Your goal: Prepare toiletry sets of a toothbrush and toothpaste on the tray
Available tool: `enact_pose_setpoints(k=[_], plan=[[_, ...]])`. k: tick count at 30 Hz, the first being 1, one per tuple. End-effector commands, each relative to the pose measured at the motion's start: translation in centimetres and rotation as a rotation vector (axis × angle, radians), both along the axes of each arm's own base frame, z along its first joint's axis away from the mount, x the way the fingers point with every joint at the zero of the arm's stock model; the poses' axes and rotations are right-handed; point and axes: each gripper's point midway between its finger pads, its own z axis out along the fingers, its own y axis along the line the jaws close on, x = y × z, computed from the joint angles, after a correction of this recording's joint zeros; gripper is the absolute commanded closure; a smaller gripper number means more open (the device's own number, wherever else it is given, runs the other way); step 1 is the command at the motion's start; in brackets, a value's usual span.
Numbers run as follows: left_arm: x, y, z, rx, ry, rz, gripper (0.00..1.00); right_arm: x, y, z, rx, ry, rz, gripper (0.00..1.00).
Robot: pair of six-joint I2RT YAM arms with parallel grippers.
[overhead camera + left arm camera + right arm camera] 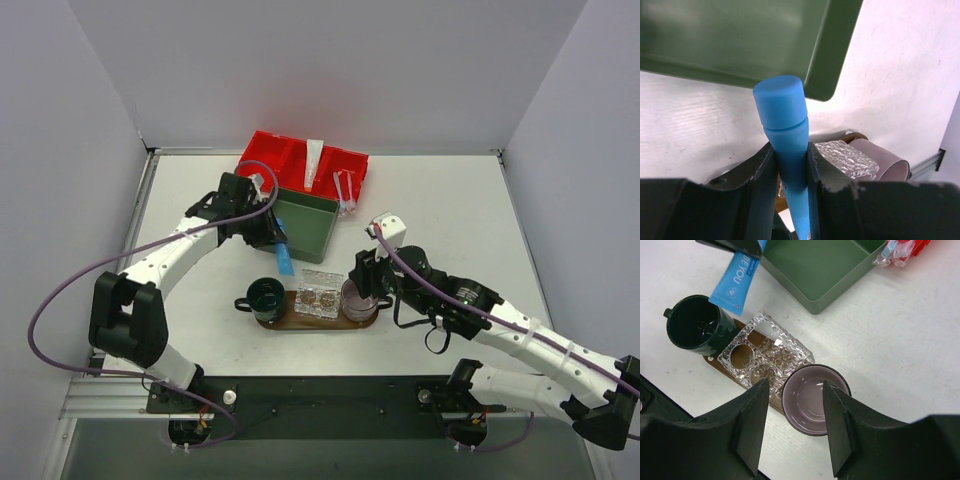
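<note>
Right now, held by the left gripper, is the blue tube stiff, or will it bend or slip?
Probably light and fairly firm: the blue tube hangs straight from the left gripper, not drooping. Its body flattens toward the far end, so it likely gives when squeezed. The smooth skin might slip.

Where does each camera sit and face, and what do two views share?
Top external: above and behind the arm bases, looking down on the table; left arm and right arm show.
Left wrist: on the left gripper, facing along fingers clamped on blue tube, green box beyond.
Right wrist: above the purple mug, looking down between fingers of the open right gripper.
Shared: both wrist views show blue tube, green box, purple mug, tray.
</note>
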Motion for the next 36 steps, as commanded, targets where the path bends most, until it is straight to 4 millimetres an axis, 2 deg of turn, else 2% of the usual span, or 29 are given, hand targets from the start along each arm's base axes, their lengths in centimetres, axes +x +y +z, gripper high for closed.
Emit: enact_pose_setpoints(k=[1, 3, 5, 6, 7, 9, 10, 13, 14, 17, 19, 20, 22, 36], plan=[[1.2, 2.2, 5.8, 0.087, -0.202, 0.009, 1.0, -0.2, 1.9, -0.4, 0.014, 0.051, -0.008, 0.58], [1.3, 3.0, 6.8, 0.115, -0.248, 0.025, 1.0, -0.2, 2.8, -0.1, 0.009, 0.048, -0.013, 0.59], [1.2, 3.6, 8.5, 0.128, -0.316, 0.03, 1.0, -0.6, 4.4, -0.9, -0.027, 0.058, 0.006, 0.59], [1.5, 4.2, 9.1, 0.148, -0.349, 0.048, 1.0, -0.5, 5.1, -0.4, -0.022, 0.051, 0.001, 0.59], [1.4, 4.7, 10.2, 0.161, -0.4, 0.046, 1.0, -0.9, 6.4, -1.2, -0.048, 0.064, 0.022, 0.59], [2.2, 6.0, 11.6, 0.194, -0.488, 0.089, 1.0, -0.7, 7.4, -1.8, -0.055, 0.082, 0.004, 0.59], [1.8, 6.9, 11.4, 0.214, -0.514, 0.095, 1.0, -0.2, 8.4, -2.3, -0.067, 0.094, -0.008, 0.58], [2.5, 9.7, 12.1, 0.252, -0.58, 0.185, 1.0, 0.6, 10.3, -3.4, -0.083, 0.132, -0.022, 0.58], [2.3, 10.3, 11.4, 0.264, -0.57, 0.197, 1.0, 0.9, 10.7, -3.5, -0.083, 0.138, -0.025, 0.58], [2.1, 11.3, 11.4, 0.26, -0.582, 0.22, 1.0, 1.4, 12.3, -4.2, -0.093, 0.165, -0.029, 0.58], [2.1, 11.6, 11.7, 0.268, -0.591, 0.224, 1.0, 1.5, 12.9, -5.3, -0.117, 0.187, -0.037, 0.59], [2.0, 11.7, 11.8, 0.271, -0.593, 0.226, 1.0, 1.8, 13.1, -5.2, -0.114, 0.189, -0.046, 0.6], [1.9, 11.9, 12.0, 0.276, -0.604, 0.232, 1.0, 2.0, 13.0, -6.2, -0.138, 0.208, -0.078, 0.6], [1.6, 12.2, 12.1, 0.28, -0.608, 0.232, 1.0, 3.1, 12.4, -8.9, -0.179, 0.248, -0.185, 0.63]])
